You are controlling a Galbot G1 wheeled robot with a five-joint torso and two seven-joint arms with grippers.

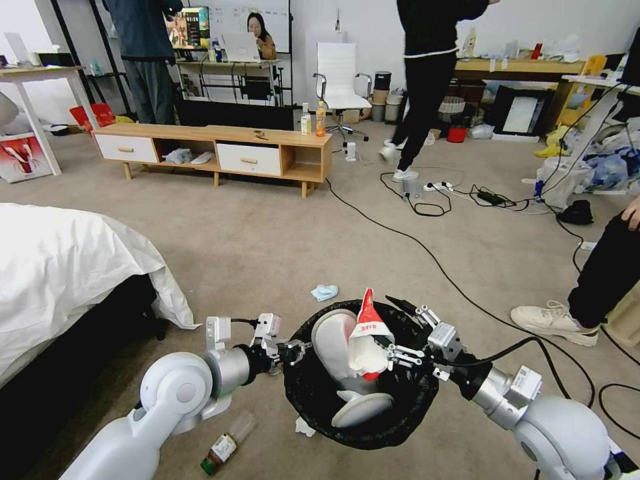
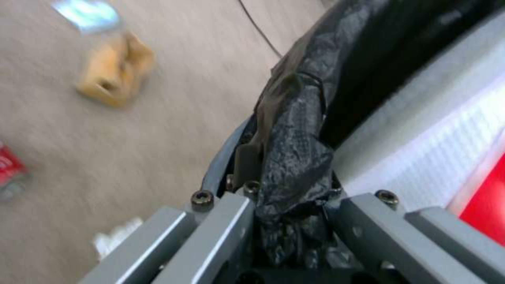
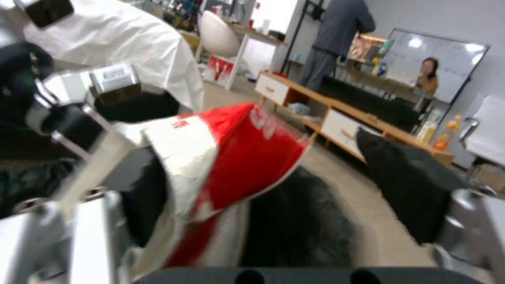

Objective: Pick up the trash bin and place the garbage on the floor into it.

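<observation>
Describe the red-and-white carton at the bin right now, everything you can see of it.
The red-and-white carton is a crumpled paper piece, red at its pointed top, white and creased lower down, with small red print. It stands tilted, point up, over the mouth of the trash bin, against a white lid flap. The right gripper is at its side, one finger beside it in the right wrist view; the jaws look open, contact unclear.

Nothing can be read: the red-and-white carton [image 1: 367, 332] bears red marks too small to make out.
</observation>
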